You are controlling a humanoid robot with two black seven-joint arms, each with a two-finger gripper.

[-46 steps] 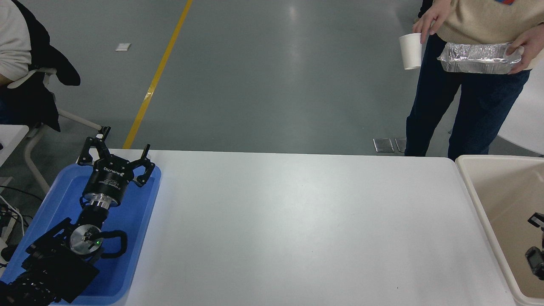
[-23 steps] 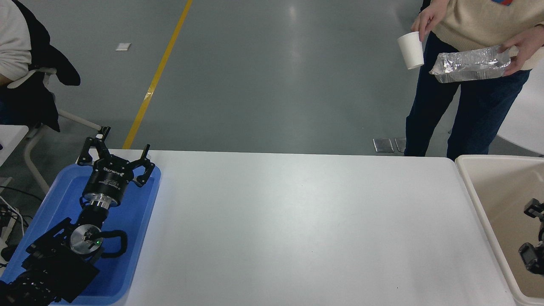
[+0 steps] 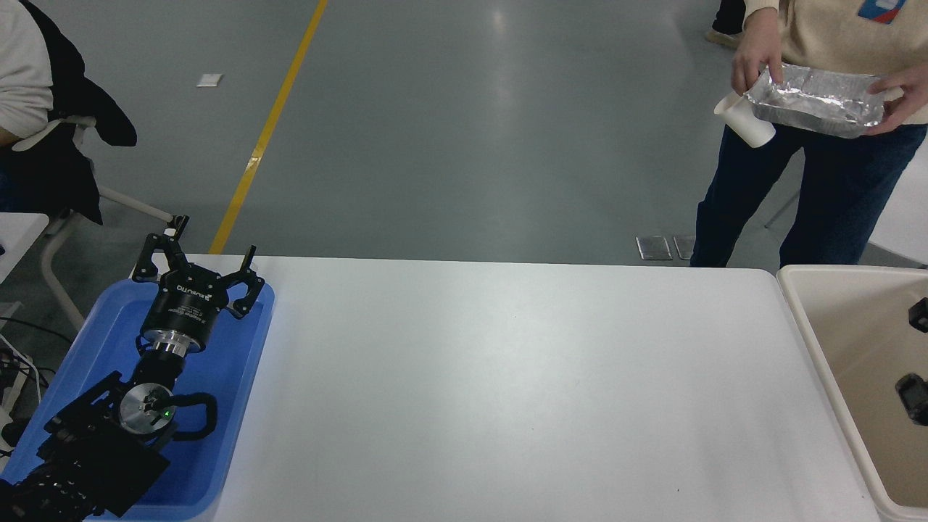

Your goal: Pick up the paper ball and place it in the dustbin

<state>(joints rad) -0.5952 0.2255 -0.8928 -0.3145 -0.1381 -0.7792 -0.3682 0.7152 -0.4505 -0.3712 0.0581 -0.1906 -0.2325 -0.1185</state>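
The beige dustbin (image 3: pixel 823 362) stands at the table's right end, partly cut off by the picture's edge. No paper ball shows anywhere in view. Of my right gripper (image 3: pixel 916 354) only two black fingertips (image 3: pixel 912 395) reach in from the right edge, over the inside of the dustbin. They stand apart with nothing between them. My left gripper (image 3: pixel 203 264) is parked at the lower left over the blue tray (image 3: pixel 232 406), open and empty.
A person stands beyond the table's far right corner, holding a white paper cup (image 3: pixel 747 125) tipped against a silver foil tray (image 3: pixel 819 101). Another person sits on a chair at the far left (image 3: pixel 43 138). The white table (image 3: pixel 507 391) lies between the tray and the dustbin.
My right gripper's fingertips have moved up the picture and further toward the right edge over the dustbin. The person has brought the cup to the foil tray and tipped it.
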